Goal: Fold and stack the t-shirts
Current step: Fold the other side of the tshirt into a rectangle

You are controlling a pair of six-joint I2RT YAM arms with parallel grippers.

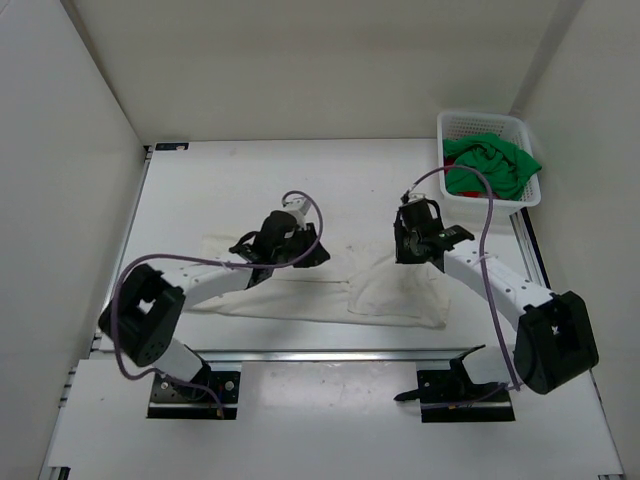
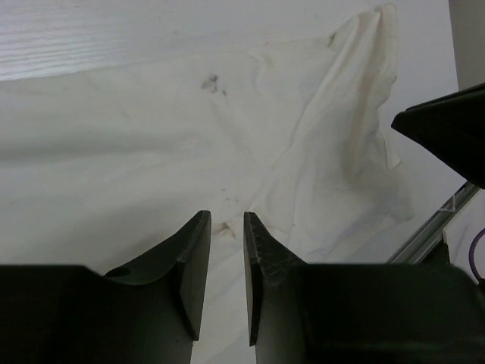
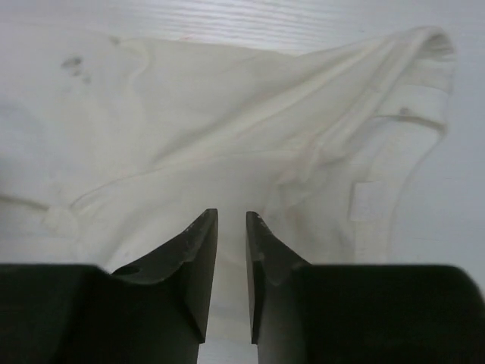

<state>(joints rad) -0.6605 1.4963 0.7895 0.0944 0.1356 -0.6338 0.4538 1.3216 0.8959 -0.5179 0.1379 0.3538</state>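
The white t-shirt point(image 1: 330, 290) lies spread and rumpled across the middle of the table. It fills the left wrist view point(image 2: 303, 152) and the right wrist view point(image 3: 227, 114). My left gripper point(image 1: 300, 252) hovers over the shirt's left half. Its jaws point(image 2: 226, 216) stand a narrow gap apart with nothing between them. My right gripper point(image 1: 412, 250) hovers over the shirt's bunched right half, jaws point(image 3: 231, 214) also narrowly apart and empty. The green t-shirt point(image 1: 495, 165) lies crumpled in the basket, with a bit of the red t-shirt point(image 1: 522, 187) showing under it.
The white mesh basket point(image 1: 480, 118) stands at the table's back right corner. White walls enclose the table on the left, back and right. A metal rail point(image 1: 330, 355) runs along the near edge. A dark part of the right arm point(image 2: 447, 136) shows in the left wrist view.
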